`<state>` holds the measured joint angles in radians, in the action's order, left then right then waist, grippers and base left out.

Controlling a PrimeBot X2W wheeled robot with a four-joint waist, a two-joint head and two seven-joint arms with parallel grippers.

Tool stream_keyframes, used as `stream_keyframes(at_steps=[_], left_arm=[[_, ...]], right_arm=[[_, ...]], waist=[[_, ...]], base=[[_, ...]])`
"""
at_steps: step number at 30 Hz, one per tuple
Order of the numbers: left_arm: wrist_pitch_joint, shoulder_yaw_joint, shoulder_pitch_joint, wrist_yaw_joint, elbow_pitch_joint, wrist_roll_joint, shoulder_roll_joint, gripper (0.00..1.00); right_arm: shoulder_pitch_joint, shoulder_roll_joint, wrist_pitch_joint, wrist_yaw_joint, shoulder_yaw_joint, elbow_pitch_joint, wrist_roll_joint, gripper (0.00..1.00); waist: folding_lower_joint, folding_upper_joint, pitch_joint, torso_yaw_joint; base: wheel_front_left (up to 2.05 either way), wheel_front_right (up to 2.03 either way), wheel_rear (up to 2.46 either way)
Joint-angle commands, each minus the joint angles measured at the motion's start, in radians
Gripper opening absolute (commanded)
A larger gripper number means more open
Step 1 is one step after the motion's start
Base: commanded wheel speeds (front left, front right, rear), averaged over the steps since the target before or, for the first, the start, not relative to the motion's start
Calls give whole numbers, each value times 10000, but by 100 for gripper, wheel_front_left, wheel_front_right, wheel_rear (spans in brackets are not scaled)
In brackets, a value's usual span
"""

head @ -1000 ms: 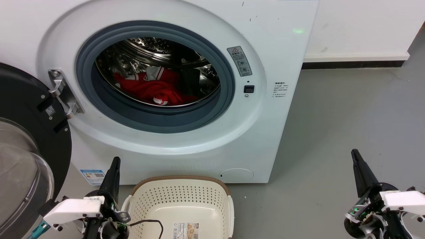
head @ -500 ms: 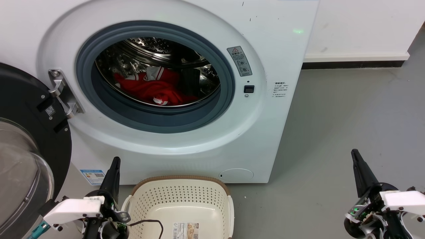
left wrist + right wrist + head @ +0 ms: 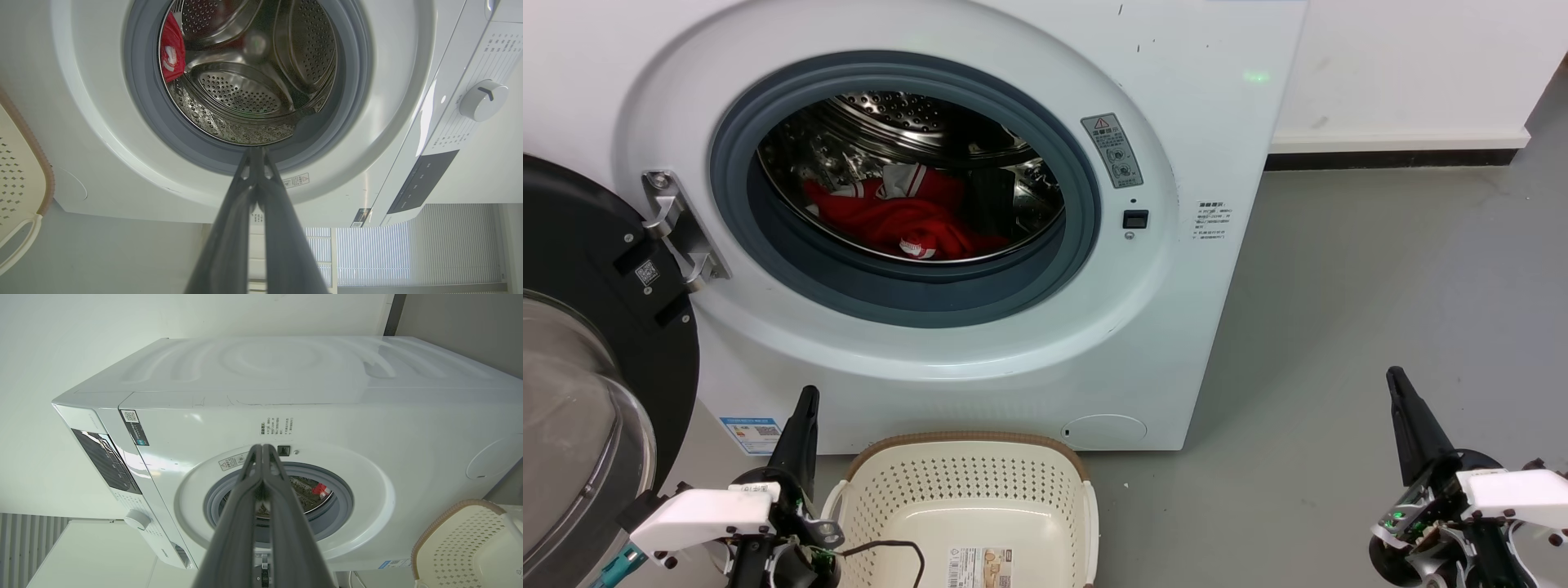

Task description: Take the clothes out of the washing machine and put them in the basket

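**Pincers shut and low; left pincer (image 3: 807, 402) nearer the red garment (image 3: 894, 219)**

Both pincers have their fingers pressed together and hold nothing. The left pincer sits at the lower left of the head view, tips pointing up at the front of the washing machine (image 3: 1176, 269). Just beside it, to its right, the basket (image 3: 968, 439) stands on the floor (image 3: 1339, 327) below the porthole. The right pincer (image 3: 1395, 380) hangs well apart, over bare floor off the machine's right side.

The red garment lies low in the drum (image 3: 890, 110), up and ahead of both pincers. From the left pincer it is up and slightly right; from the right pincer it is up and far to the left. Its long axis runs side to side across the porthole. The left arm looks to have the shorter, straighter reach, though the open door (image 3: 596, 269) stands close on its outer side. The fingers would have to part before going in.

Counted: at least two garments, one basket, one machine, two pincers.
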<state>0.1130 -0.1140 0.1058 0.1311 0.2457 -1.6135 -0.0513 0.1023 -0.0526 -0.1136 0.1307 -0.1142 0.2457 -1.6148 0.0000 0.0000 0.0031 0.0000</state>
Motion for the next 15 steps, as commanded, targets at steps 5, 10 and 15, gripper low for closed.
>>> stream_keyframes(at_steps=[5, 10, 15], left_arm=[[30, -25, 61, 26, 3, 17, 21, 0], [30, -27, 61, 26, 3, 16, 21, 0], [-6, 12, -16, -2, 48, 0, 2, 100]], right_arm=[[143, 36, 2, 0, 0, 17, 44, 0], [143, 36, 2, 0, 1, 17, 44, 0], [-24, 0, 0, 2, 4, 42, -4, 100]], waist=[[0, 0, 0, 0], [0, 0, 0, 0], [0, 0, 0, 0]], base=[[0, 0, 0], [0, 0, 0], [0, 0, 0]])
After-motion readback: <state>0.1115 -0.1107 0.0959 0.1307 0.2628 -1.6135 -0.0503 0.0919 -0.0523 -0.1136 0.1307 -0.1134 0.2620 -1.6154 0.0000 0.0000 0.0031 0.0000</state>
